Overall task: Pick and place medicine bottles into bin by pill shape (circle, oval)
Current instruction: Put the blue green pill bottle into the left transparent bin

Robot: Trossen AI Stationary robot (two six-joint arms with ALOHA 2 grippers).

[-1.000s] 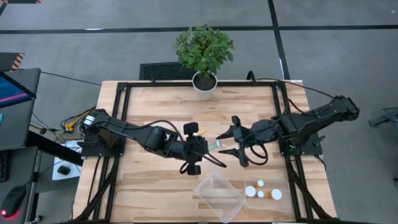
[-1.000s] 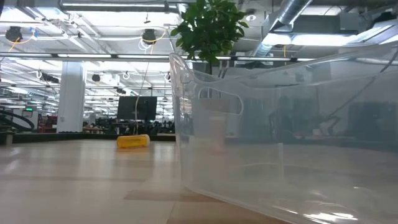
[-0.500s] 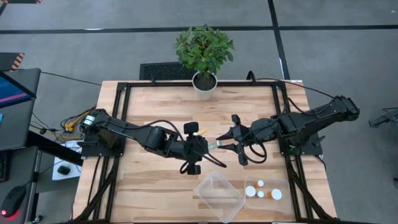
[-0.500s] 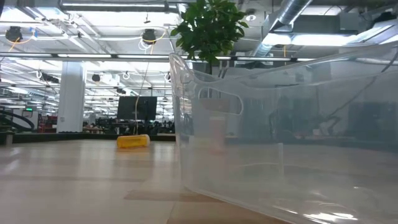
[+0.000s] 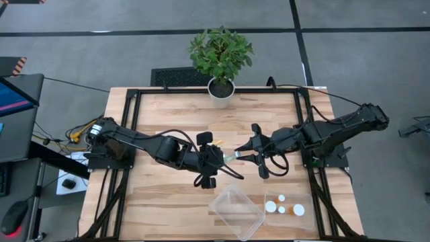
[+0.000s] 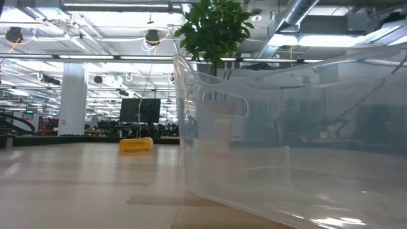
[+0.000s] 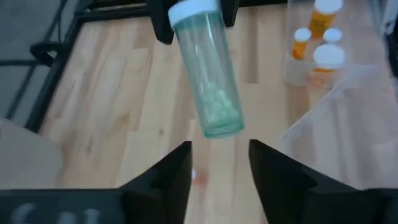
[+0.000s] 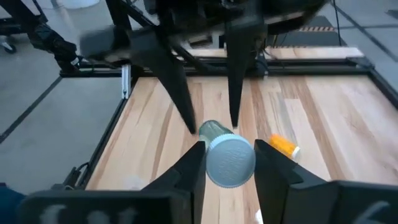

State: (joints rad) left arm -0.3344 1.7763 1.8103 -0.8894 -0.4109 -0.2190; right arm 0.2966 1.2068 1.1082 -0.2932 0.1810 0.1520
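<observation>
A greenish medicine bottle (image 7: pixel 208 74) with a white cap hangs above the middle of the table (image 5: pixel 230 156), between my two grippers. My right gripper (image 8: pixel 230 165) is shut on its capped end. My left gripper (image 7: pixel 219 163) is open. Its fingers stand apart on either side of the bottle's base (image 7: pixel 222 129), and I see no touch. Small pale green round pills show inside the bottle. A yellow-orange bottle (image 8: pixel 285 145) lies on its side on the table beyond them (image 5: pixel 216 141). My right gripper pinches the white cap (image 8: pixel 231 160) between its two fingers, one on each side. The fingers come nearly level from the table's right and lie along the bottle. The bottle is lifted clear of the table, its base pointing toward my left gripper.
An empty clear bin (image 5: pixel 236 210) stands near the front edge, and beside it on the right a second bin (image 5: pixel 285 207) holds several capped bottles (image 7: pixel 314 43). A potted plant (image 5: pixel 220 57) stands at the far edge. Black frame rails run along the table's sides.
My right gripper's fingers have drawn together around the greenish bottle's capped end. Both arms have stayed where they were, and the bottle has kept its place between them.
</observation>
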